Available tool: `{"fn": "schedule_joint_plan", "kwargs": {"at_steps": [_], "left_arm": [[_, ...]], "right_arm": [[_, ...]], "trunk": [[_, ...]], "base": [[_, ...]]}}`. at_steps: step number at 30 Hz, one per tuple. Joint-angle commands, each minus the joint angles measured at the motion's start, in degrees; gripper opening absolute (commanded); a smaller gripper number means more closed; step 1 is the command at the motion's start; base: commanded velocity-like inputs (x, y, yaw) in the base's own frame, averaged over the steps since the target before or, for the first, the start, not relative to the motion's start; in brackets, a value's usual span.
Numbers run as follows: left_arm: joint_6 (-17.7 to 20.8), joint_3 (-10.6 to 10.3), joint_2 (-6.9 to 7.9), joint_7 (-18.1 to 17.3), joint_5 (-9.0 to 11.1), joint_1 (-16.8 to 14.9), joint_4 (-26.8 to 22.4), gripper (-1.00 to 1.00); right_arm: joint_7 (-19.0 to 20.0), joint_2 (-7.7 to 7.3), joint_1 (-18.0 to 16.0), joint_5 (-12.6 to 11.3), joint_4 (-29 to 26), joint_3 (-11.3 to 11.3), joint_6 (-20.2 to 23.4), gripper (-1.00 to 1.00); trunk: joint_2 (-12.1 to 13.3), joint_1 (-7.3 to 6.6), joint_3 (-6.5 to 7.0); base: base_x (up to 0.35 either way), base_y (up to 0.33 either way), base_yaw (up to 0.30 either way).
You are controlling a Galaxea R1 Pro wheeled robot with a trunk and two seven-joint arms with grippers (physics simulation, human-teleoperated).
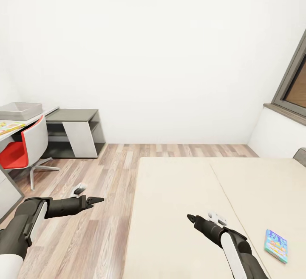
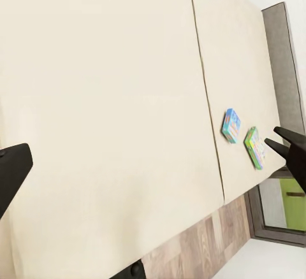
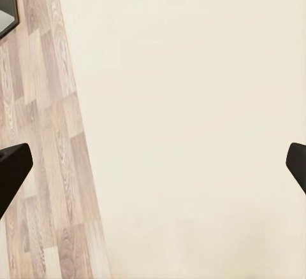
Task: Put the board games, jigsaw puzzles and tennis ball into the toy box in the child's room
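Your nearest board game, the blue flat box (image 1: 276,245), lies flat on the bed (image 1: 182,211) at its right section, close beside your right arm and apart from it. Your left wrist view shows the same blue box (image 2: 231,125) with the green-edged box (image 2: 254,147) just beside it, the two not touching, both on the narrower mattress section near the seam. The mattress is plain beige, matte and smooth, split by one straight seam into two rectangular sections; a grey headboard (image 2: 280,69) borders the far section.

The toy box (image 1: 20,110) — shallow, light grey, flared sides with a rolled rim — sits on the white-topped table (image 1: 46,112) at the left edge of your head view. A thin slab in a pastel mosaic, a jigsaw puzzle (image 1: 9,126), lies flat on the same table nearer you, partly cut off by the frame.

Your left gripper (image 1: 98,200) hangs over the wood-plank floor (image 1: 106,177), black tapered fingers drawn to a point and holding nothing in the head view; the left wrist view shows its fingertips (image 2: 13,167) well apart at the frame edges. Your right gripper (image 1: 190,218) hangs above the near mattress section, empty; in its wrist view the fingertips (image 3: 13,167) stand wide.

Beyond: a red-seated swivel chair (image 1: 25,147) with a white shell, a low dark-grey-topped cabinet (image 1: 74,132) with open shelves, and a grey-framed window (image 1: 295,83) on the right wall.
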Motion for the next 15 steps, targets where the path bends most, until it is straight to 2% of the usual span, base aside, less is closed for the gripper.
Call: {"fn": "schedule_joint_plan", "kwargs": {"at_steps": [1, 6, 15], "left_arm": [[0.47, 0.05, 0.00, -0.18, 0.01, -0.05, -0.01, 1.00], [0.47, 0.04, -0.04, -0.18, 0.01, -0.05, -0.01, 1.00], [0.47, -0.04, -0.13, -0.18, 0.00, -0.05, -0.01, 1.00]], "right_arm": [[-0.06, 0.06, -0.05, -0.28, -0.07, -0.16, 0.32, 1.00], [-0.06, 0.06, -0.05, -0.28, -0.07, -0.16, 0.32, 1.00], [-0.06, 0.06, -0.05, -0.26, -0.07, -0.16, 0.32, 1.00]], "trunk": [[-0.13, 0.04, -0.13], [-0.13, 0.04, -0.13], [-0.13, 0.04, -0.13]], "base": [[0.000, 0.000, 0.000], [0.000, -0.094, 0.000], [0.000, -0.261, 0.000]]}}
